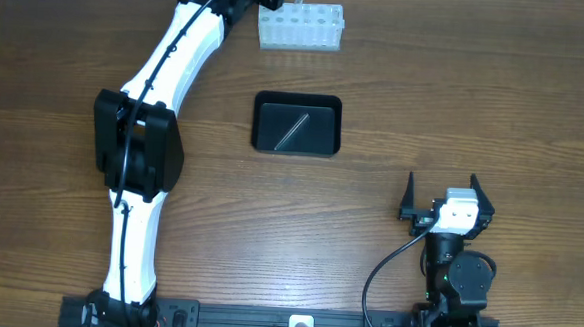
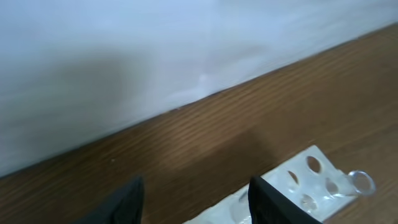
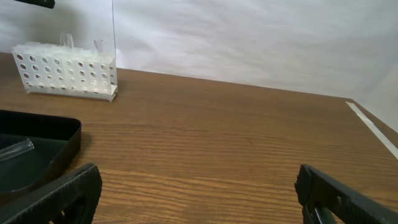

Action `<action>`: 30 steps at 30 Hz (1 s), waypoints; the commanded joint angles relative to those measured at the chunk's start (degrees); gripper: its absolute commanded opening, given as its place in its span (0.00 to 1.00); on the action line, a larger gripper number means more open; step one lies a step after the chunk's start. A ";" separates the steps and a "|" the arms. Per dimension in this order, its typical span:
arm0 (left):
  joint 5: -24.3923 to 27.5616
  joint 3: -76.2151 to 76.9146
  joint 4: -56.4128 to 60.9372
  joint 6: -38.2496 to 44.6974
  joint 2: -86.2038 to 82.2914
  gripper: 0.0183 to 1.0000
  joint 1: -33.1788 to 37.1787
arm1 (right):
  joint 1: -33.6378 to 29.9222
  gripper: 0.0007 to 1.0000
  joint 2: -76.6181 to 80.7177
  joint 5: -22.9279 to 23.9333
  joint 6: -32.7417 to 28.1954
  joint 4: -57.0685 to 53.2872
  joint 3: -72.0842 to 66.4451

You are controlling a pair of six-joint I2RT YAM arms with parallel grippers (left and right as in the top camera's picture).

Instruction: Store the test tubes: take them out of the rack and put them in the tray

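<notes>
Left gripper [image 2: 194,199], partly open and empty, hangs beside the rack [image 1: 300,30], upper centre; next, I close around a tube [image 2: 359,183].

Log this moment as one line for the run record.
left gripper: open, at rack | right gripper: open, nothing held | tray: one test tube inside | rack: holds tubes

Brown wood-grain table [image 1: 455,102], plain white wall [image 3: 249,37] behind its far edge

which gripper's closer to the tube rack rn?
Left. The left gripper is right beside the rack; the right gripper sits near its own base, farther off than the tray.
</notes>
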 commanded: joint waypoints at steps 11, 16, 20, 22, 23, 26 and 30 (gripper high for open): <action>3.96 -0.07 -7.78 1.62 2.21 0.50 -0.44 | -0.42 0.99 -0.15 0.52 -0.28 -0.22 -0.28; 3.98 -0.07 -7.69 1.62 2.21 0.52 -0.46 | -0.42 0.99 -0.15 0.52 -0.28 -0.22 -0.28; 3.45 -0.07 -6.93 1.64 2.58 0.55 -0.50 | -0.42 0.99 -0.15 0.52 -0.28 -0.22 -0.28; 2.29 -0.07 -5.53 1.64 3.04 0.55 -0.85 | -0.42 0.99 -0.15 0.52 -0.28 -0.22 -0.28; 1.77 -0.07 -5.27 1.64 3.08 0.55 -1.03 | -0.42 0.99 -0.15 0.52 -0.28 -0.22 -0.26; 0.17 -0.07 -4.98 1.64 3.19 0.55 -1.60 | -0.42 0.99 -0.15 0.52 -0.28 -0.22 -0.28; -0.42 -0.07 -4.68 1.64 3.19 0.54 -1.86 | -0.42 0.99 -0.15 0.52 -0.28 -0.22 -0.26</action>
